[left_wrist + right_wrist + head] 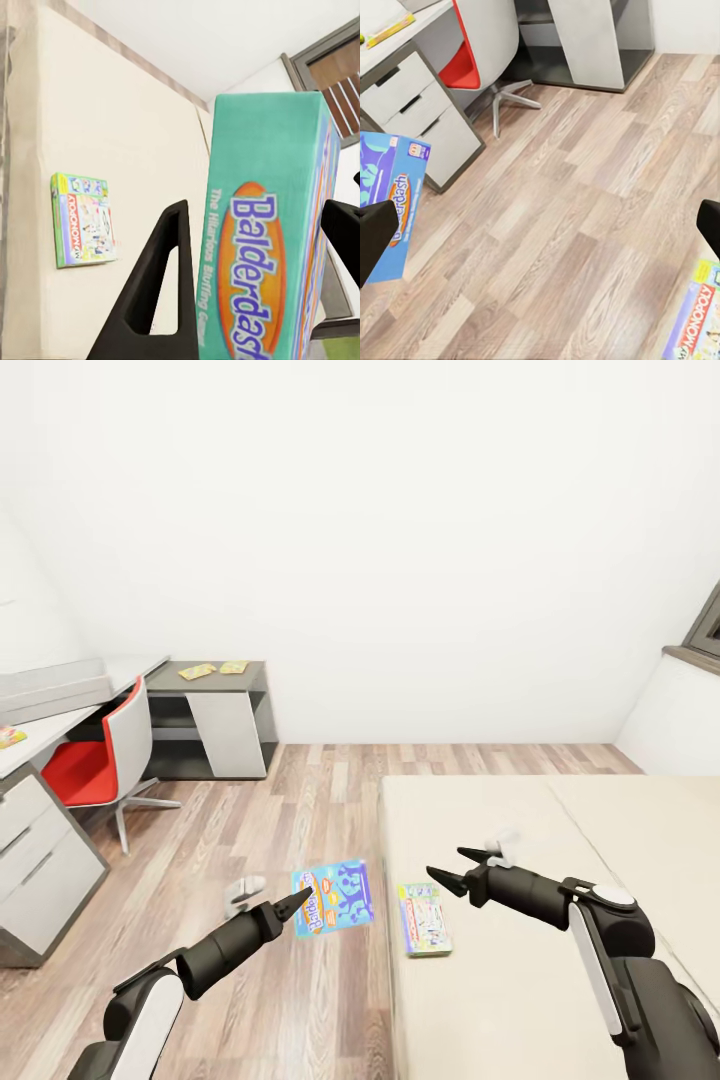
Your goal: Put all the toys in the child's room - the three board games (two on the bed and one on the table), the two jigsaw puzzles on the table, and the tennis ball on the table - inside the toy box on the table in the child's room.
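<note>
- My left gripper (300,905) is closed on the blue Balderdash box (334,897), holding it in the air over the wood floor (290,810) just beside the bed (520,810).
- In my left wrist view the fingers (161,281) press the teal edge of that box.
- My right gripper (452,868) hangs over the bed with its jaws spread wide and nothing in them.
- The Monopoly box (424,920) lies flat on the mattress near the bed's edge, just beside my right gripper.
- Two jigsaw puzzles (214,670) lie on the far dark counter (255,685), near the red chair (95,765).
</note>
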{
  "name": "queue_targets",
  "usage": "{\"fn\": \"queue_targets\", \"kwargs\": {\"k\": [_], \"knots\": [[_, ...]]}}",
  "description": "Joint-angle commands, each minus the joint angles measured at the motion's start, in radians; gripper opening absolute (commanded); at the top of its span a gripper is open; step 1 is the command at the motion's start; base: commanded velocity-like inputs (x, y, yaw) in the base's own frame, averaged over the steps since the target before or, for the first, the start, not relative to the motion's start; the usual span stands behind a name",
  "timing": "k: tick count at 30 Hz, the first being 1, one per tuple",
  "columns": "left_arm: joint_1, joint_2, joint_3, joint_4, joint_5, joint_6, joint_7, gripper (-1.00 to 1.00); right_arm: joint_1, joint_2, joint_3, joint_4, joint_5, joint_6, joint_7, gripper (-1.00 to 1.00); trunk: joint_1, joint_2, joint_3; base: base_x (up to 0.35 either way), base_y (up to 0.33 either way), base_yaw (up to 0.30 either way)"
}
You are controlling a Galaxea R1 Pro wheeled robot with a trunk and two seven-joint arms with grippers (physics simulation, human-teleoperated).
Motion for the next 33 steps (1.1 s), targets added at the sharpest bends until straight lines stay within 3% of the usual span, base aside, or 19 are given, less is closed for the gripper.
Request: {"fn": "queue_targets", "kwargs": {"k": [1, 33], "knots": [[-0.001, 0.0, 0.001, 0.0, 0.01, 0.008, -0.001, -1.0, -0.001, 0.0, -0.001, -0.001, 0.0, 0.007, 0.004, 1.0, 0.001, -0.002, -0.002, 0.0, 0.267, 0.0], [-0.001, 0.0, 0.002, 0.0, 0.01, 0.008, -0.001, -1.0, -0.002, 0.0, -0.001, 0.003, -0.001, 0.009, 0.002, 1.0, 0.001, -0.002, -0.002, 0.0, 0.267, 0.0]]}}
